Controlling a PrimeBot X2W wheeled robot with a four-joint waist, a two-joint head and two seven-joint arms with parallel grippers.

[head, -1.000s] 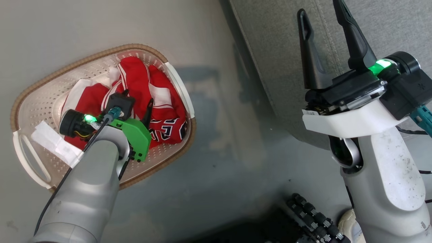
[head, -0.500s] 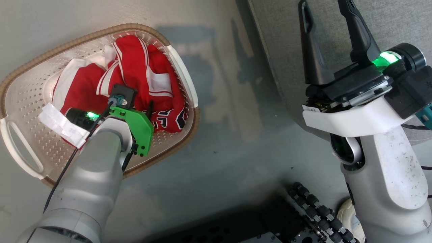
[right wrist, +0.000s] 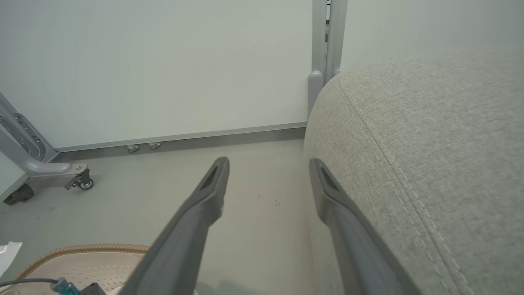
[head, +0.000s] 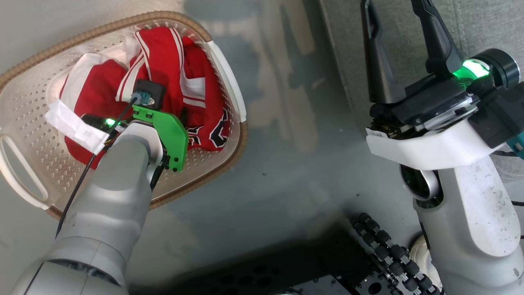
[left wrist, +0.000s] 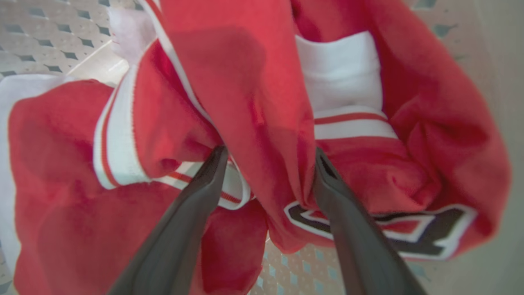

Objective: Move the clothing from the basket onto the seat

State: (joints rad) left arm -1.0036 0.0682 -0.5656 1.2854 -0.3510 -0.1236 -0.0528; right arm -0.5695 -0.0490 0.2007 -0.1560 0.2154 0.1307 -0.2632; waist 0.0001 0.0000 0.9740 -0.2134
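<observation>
Basket (head: 28,106) of cream perforated plastic with a brown braided rim, at ten o'clock in the head view, on a grey floor (head: 294,164). Inside it, the clothing (head: 163,53): crumpled red fabric with white stripes, black-and-white lettering toward four o'clock of the pile. White paper label (head: 75,127) at eight o'clock of the pile.

Left gripper (left wrist: 270,150) down in the pile, jaws spread wide, a ridge of red fabric standing between the two dark fingers, tips pressed into the folds on either side, not clamped on it.

Seat (head: 470,24), a grey woven cushion with a stitched seam, at one o'clock, well apart from the basket.

Right gripper (right wrist: 268,162) at two o'clock, raised by the seat's rounded edge, fingers pointing to twelve, jaws spread wide, holding nothing.
</observation>
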